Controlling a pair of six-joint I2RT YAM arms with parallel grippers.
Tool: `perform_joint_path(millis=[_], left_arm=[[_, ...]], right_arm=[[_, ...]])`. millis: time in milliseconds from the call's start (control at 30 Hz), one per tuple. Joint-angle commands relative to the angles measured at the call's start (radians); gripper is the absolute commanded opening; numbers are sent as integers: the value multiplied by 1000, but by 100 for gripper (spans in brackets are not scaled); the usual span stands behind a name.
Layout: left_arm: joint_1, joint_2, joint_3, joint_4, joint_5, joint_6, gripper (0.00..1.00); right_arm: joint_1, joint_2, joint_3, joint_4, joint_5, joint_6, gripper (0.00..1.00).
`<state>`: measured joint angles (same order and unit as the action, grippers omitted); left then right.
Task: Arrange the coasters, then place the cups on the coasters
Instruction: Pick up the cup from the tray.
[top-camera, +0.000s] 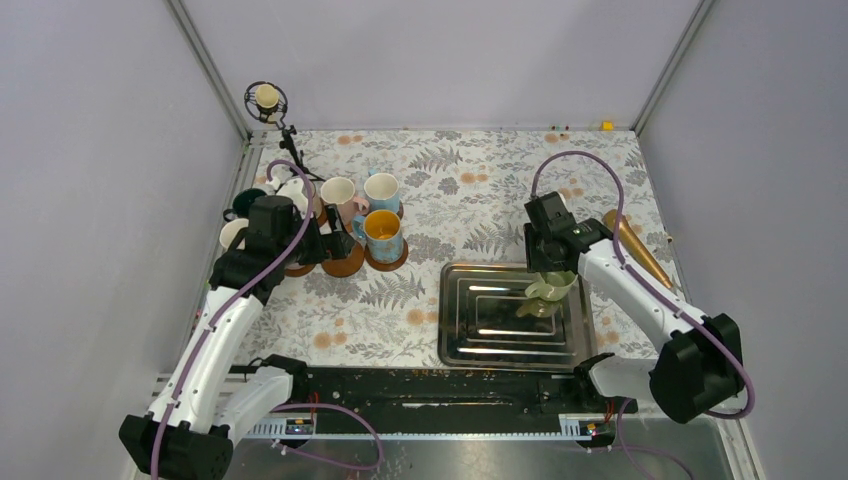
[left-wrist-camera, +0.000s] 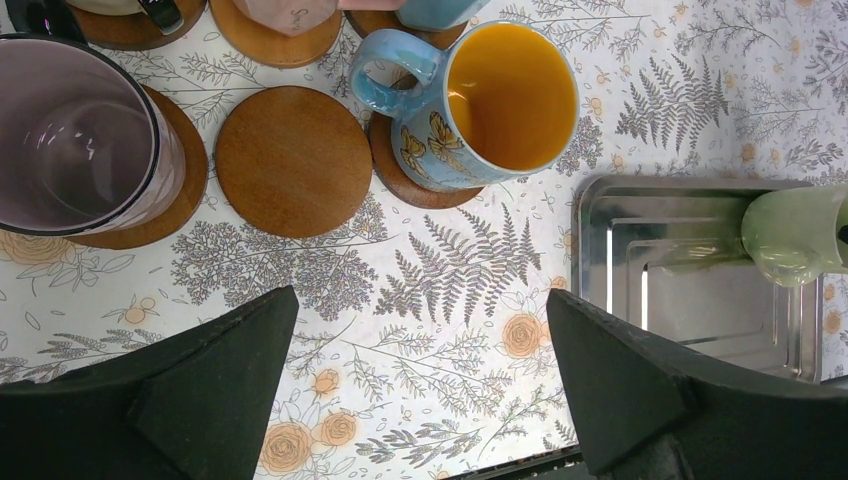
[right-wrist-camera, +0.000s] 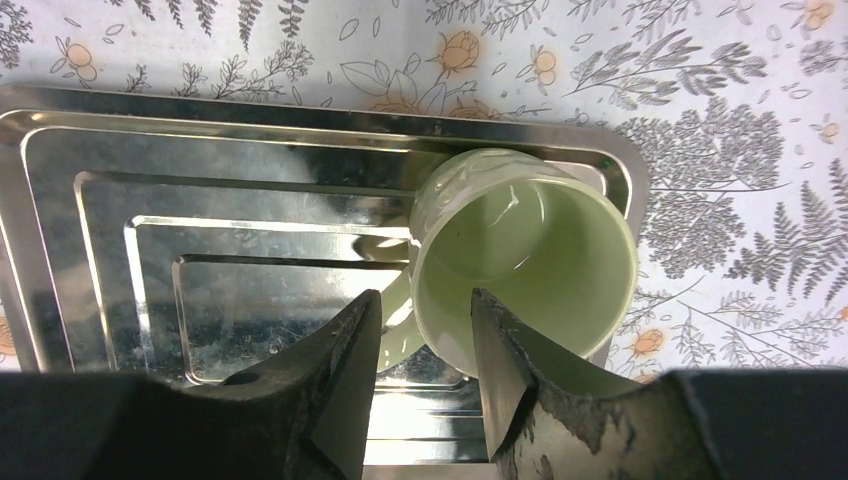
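Looking down on a table (top-camera: 480, 190) dressed in a fern-and-rose cloth, with two white robot arms mounted at the near edge.

On the right, closing the right gripper around the wall of a pale green mug (right-wrist-camera: 530, 260), one finger reaching inside the rim and the other outside, beside the handle. Showing that mug standing upright in the far right part of a rectangular steel tray (right-wrist-camera: 200, 150), which is lying right of centre. Also showing a gold cone (top-camera: 635, 248) lying on the cloth just beyond the tray's far right corner.

On the left, hanging the left gripper (left-wrist-camera: 422, 300) above bare cloth, with jaws standing wide apart and gripping nothing. Facing a bare wooden coaster (left-wrist-camera: 292, 160) lying just beyond the fingertips.

Just right of that disc, showing a blue mug (left-wrist-camera: 480, 100) with a yellow-orange inside, sitting on its own coaster with its handle pointing left. Just left of the disc, showing a mauve mug (left-wrist-camera: 75, 140) sitting on another.

Farther back at the far left, showing more mugs crowding together: a white mug (top-camera: 338, 190), a light blue mug (top-camera: 381, 190) and a dark green mug (top-camera: 243, 203). Peeking out beneath several of them, more brown coasters (left-wrist-camera: 275, 40).
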<state>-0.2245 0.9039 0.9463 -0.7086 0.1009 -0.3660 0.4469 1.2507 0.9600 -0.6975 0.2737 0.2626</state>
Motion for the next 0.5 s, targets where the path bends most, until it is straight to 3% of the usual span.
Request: perform_joint_path(millis=[0,467], left_arm=[[-3,-23,0,40,-20,10,99],[-3,-34,-1,35,-37,9,99]], right_arm=[[-30,33,-4,13,-74,-12,46],[-41,70,-32,28,-53,13,40]])
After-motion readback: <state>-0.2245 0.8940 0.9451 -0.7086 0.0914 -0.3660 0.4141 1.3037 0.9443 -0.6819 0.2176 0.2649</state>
